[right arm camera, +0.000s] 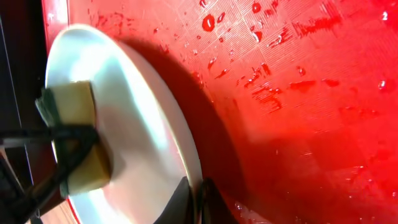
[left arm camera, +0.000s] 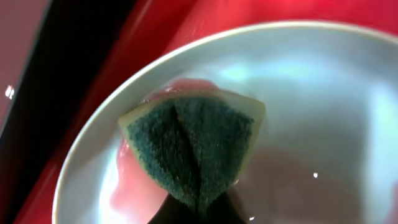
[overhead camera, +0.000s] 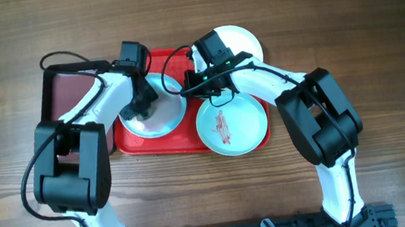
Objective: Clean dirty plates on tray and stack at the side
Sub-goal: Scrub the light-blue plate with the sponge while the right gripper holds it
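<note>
My left gripper [left arm camera: 198, 208] clamps the green-faced sponge [left arm camera: 196, 146] against the left plate [left arm camera: 311, 112] on the red tray [right arm camera: 298, 124]; my right gripper [right arm camera: 194, 198] pinches its rim.

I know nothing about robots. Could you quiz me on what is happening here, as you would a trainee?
1. What does the left tool press onto the plate? A) cloth B) sponge C) brush
2. True or false: all three plates are stacked in one pile.
3. Fill in: the right tool grips that plate by its ____.

Key:
1. B
2. False: the smeared plate and the white plate lie apart.
3. rim
</note>
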`<state>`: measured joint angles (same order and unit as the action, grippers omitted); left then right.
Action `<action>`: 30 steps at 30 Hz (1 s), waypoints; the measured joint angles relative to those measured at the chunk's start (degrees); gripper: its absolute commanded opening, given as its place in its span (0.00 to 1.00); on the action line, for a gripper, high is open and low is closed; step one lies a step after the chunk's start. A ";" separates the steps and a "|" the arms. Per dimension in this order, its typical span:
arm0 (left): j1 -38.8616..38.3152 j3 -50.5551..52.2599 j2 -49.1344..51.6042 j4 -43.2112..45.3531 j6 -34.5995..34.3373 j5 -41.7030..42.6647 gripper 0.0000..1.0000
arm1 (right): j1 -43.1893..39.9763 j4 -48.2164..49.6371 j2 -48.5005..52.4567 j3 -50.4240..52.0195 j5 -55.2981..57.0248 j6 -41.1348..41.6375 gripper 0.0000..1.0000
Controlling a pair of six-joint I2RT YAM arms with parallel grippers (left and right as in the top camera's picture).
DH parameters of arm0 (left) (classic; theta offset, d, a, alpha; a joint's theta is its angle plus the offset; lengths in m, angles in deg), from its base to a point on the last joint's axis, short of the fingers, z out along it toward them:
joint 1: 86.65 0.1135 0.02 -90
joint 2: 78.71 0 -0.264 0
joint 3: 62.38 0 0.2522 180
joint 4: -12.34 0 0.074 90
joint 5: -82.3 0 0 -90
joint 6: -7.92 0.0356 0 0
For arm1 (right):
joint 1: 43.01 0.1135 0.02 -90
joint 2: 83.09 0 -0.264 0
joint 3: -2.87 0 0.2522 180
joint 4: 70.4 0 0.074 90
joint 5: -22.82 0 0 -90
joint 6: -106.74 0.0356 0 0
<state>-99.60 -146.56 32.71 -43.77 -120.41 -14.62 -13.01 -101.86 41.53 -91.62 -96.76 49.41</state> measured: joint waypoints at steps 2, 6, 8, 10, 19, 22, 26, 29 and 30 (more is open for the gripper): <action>0.85 0.00 -0.22 -1.86 2.78 4.57 0.04 | 0.00 0.00 0.00 -0.02 0.02 -0.22 0.04; 1.27 0.55 -0.28 -2.93 13.79 20.20 0.04 | 0.00 -0.02 0.00 0.00 0.02 -0.44 0.04; 1.27 1.05 0.02 -2.84 17.49 26.14 0.04 | 0.00 -0.02 0.00 0.00 0.02 -0.44 0.04; 1.27 1.62 0.50 -1.09 20.44 31.06 0.04 | 0.00 -0.02 0.00 0.00 0.02 -0.44 0.04; 0.15 2.58 1.64 19.37 18.86 26.34 0.04 | -0.22 0.00 0.00 -0.02 0.22 0.09 0.04; 0.04 1.88 1.46 20.74 14.23 14.25 0.04 | -0.20 0.02 0.00 0.00 0.22 0.11 0.04; 0.02 1.31 1.07 17.38 9.46 4.44 0.04 | -0.20 0.02 0.00 0.00 0.22 0.26 0.04; 0.02 0.83 0.76 12.87 7.21 1.84 0.04 | -0.20 0.02 0.00 -0.02 0.22 0.26 0.04; 0.02 0.52 0.50 9.66 6.62 2.49 0.04 | -0.20 0.02 0.00 0.00 0.22 0.26 0.04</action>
<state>-99.57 -146.03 33.21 -34.10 -113.78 -12.13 -13.21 -101.83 41.53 -91.62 -96.54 49.67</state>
